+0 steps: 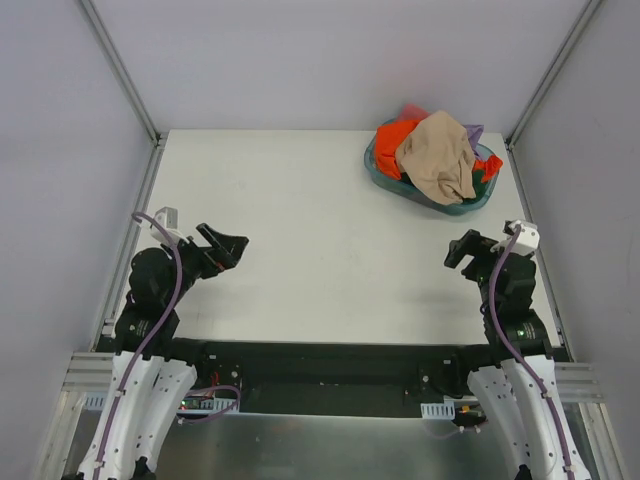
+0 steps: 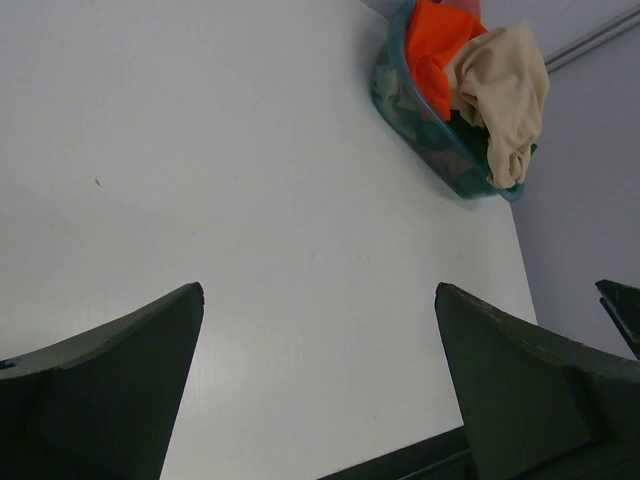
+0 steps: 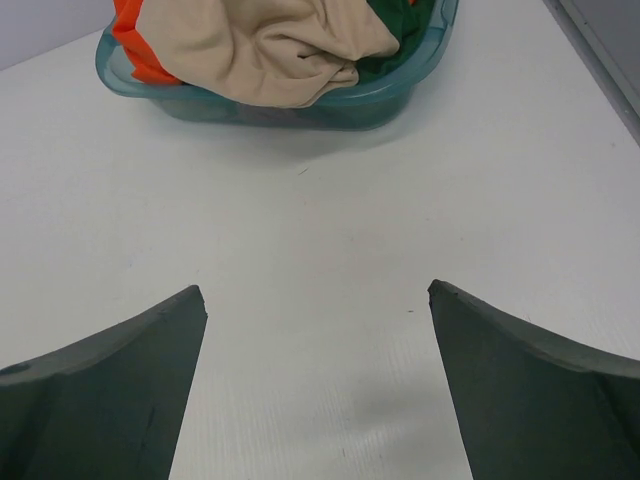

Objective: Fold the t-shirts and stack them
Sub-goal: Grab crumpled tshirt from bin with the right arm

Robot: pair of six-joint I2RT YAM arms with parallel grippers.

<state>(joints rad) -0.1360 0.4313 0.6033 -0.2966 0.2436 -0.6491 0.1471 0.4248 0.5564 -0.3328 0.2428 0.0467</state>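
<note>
The t-shirts lie heaped in a teal basin (image 1: 374, 166) at the table's back right. A large tan-beige shirt (image 1: 438, 155) lies on top, with an orange one (image 1: 396, 136) at its left, dark green (image 1: 487, 166) at its right and a bit of lilac (image 1: 473, 131) behind. The heap also shows in the left wrist view (image 2: 500, 85) and the right wrist view (image 3: 260, 45). My left gripper (image 1: 225, 245) is open and empty at the near left, far from the basin. My right gripper (image 1: 462, 248) is open and empty, a short way in front of the basin.
The white table (image 1: 310, 220) is bounded by metal frame rails (image 1: 150, 180) at the left and right edges. Grey walls stand behind and at both sides. The arm bases sit at the near edge.
</note>
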